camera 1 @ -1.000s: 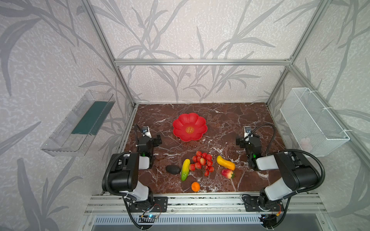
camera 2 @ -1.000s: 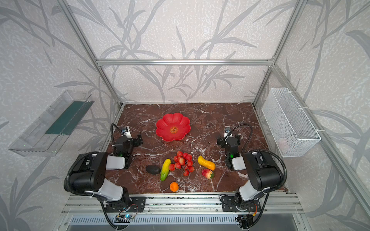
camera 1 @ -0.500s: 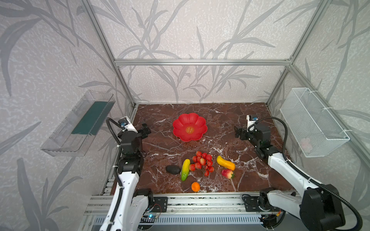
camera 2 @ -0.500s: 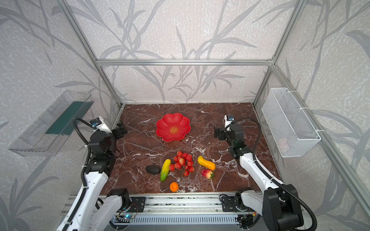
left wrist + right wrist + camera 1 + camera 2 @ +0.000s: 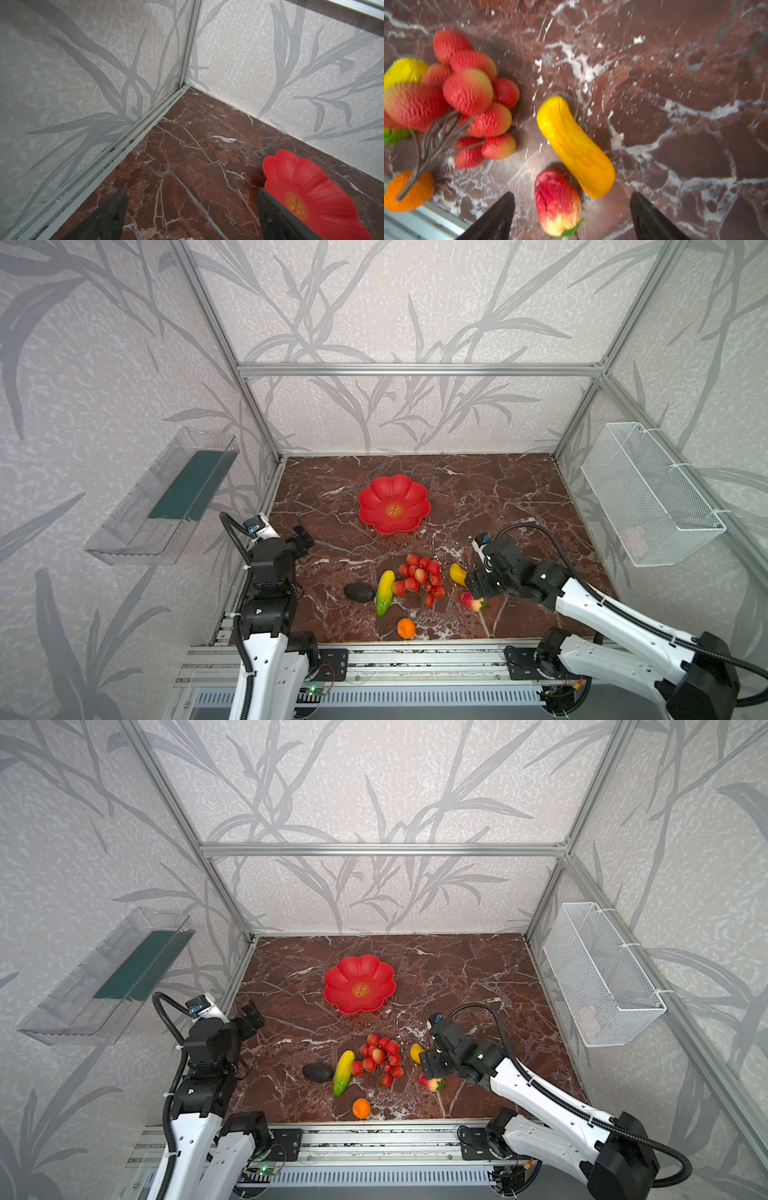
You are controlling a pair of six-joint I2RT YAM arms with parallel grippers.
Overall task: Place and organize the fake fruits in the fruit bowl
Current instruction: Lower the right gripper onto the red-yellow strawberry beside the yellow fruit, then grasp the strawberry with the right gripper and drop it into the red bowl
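The red flower-shaped fruit bowl (image 5: 394,504) (image 5: 359,984) sits mid-table with nothing in it; it also shows in the left wrist view (image 5: 311,187). The fake fruits lie near the front: a dark avocado (image 5: 359,592), yellow-green mango (image 5: 384,591), red berry cluster (image 5: 420,576), yellow-orange elongated fruit (image 5: 457,572), red-yellow peach (image 5: 471,600) and small orange (image 5: 406,627). My right gripper (image 5: 572,196) hovers open over the peach (image 5: 557,201) and the elongated fruit (image 5: 575,147), holding neither. At the table's left edge my left gripper (image 5: 191,191) is open, with nothing in it.
A clear plastic tray (image 5: 162,497) hangs on the left wall and a white wire basket (image 5: 648,493) on the right wall. Aluminium posts stand at the corners and a rail (image 5: 415,655) runs along the front edge.
Both arms have unfolded from their rest poses. The right gripper has swung across over the peach and elongated fruit. The left gripper has risen beside the table's left edge.
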